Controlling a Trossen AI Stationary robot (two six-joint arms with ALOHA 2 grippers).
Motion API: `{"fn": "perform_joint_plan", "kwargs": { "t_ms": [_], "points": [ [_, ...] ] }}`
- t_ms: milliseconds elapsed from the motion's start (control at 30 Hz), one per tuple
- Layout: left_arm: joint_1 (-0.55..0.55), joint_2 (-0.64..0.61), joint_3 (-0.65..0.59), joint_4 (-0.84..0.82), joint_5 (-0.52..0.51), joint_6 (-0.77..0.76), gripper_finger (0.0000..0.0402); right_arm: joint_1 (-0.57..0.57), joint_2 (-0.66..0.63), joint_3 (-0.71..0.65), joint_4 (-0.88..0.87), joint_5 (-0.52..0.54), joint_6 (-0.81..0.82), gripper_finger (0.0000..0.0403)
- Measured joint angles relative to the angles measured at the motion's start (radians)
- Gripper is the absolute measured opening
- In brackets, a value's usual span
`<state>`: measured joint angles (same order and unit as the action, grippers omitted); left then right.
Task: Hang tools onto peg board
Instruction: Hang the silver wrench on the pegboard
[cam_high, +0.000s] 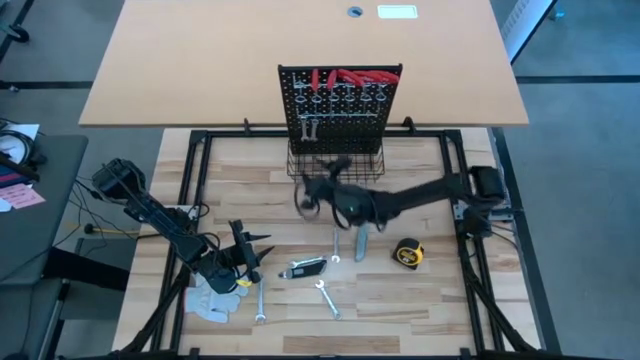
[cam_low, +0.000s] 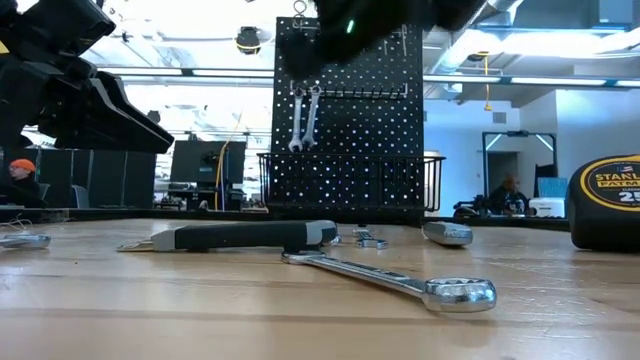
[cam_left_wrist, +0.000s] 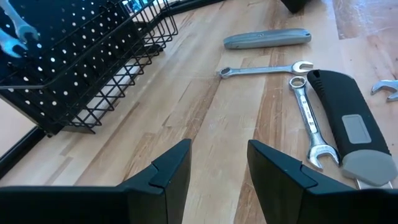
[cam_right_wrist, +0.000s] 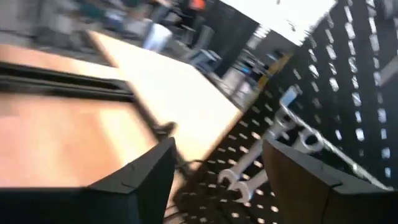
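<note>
The black peg board (cam_high: 340, 100) stands upright at the table's far middle, with a wire basket (cam_high: 335, 165) at its base. Two silver wrenches (cam_low: 305, 115) and red-handled tools (cam_high: 345, 77) hang on its hooks. My right gripper (cam_right_wrist: 217, 180) is open and empty, up in front of the board above the basket (cam_high: 312, 195). My left gripper (cam_left_wrist: 217, 168) is open and empty, low over the table at the near left (cam_high: 245, 250). A black-handled tool (cam_high: 307, 267), several wrenches (cam_left_wrist: 308, 121), a grey utility knife (cam_high: 360, 243) and a yellow-black tape measure (cam_high: 407, 254) lie flat on the table.
White work gloves (cam_high: 210, 300) lie at the near left beside a wrench (cam_high: 260, 305). Another wrench (cam_high: 327, 297) lies near the front edge. A black frame rail (cam_high: 470, 250) borders the table. People show in the room behind (cam_low: 505, 195).
</note>
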<state>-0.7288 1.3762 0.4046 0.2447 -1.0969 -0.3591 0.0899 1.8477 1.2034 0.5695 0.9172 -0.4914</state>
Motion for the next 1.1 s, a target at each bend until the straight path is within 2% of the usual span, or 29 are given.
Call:
{"fn": "perform_joint_plan", "kwargs": {
  "t_ms": [67,133,367,467,567,667,767,1000,1100],
  "points": [
    [0.0,0.0,0.0,0.0,0.0,-0.001,0.0152,0.067,-0.036,0.0,-0.092,-0.002,0.004,0.0255],
    [0.0,0.0,0.0,0.0,0.001,-0.002,0.0153,0.137,-0.066,0.001,-0.216,-0.001,0.095,0.0255],
    [0.0,0.0,0.0,0.0,0.001,-0.004,0.0152,0.338,-0.064,0.001,-0.621,-0.005,0.851,0.0255],
    [0.0,0.0,0.0,0.002,0.001,-0.008,0.0152,0.348,-0.006,0.012,-0.785,-0.08,1.184,0.0255],
    [0.0,0.0,0.0,0.001,0.001,-0.024,0.0152,0.304,0.07,0.043,-0.986,-0.166,1.374,0.0255],
    [0.0,0.0,0.0,0.001,0.001,-0.028,0.0152,0.243,0.128,0.071,-1.108,-0.248,1.479,0.0255],
    [0.0,0.0,0.0,0.001,0.001,-0.026,0.0153,0.192,0.171,0.077,-1.111,-0.323,1.49,0.0255],
    [0.0,0.0,0.0,-0.008,0.001,-0.023,0.0153,0.148,0.227,0.081,-1.081,-0.365,1.487,0.0252],
    [0.0,0.0,0.0,-0.012,0.001,-0.024,0.0153,0.146,0.231,0.081,-1.064,-0.38,1.419,0.0232]
  ]
}}
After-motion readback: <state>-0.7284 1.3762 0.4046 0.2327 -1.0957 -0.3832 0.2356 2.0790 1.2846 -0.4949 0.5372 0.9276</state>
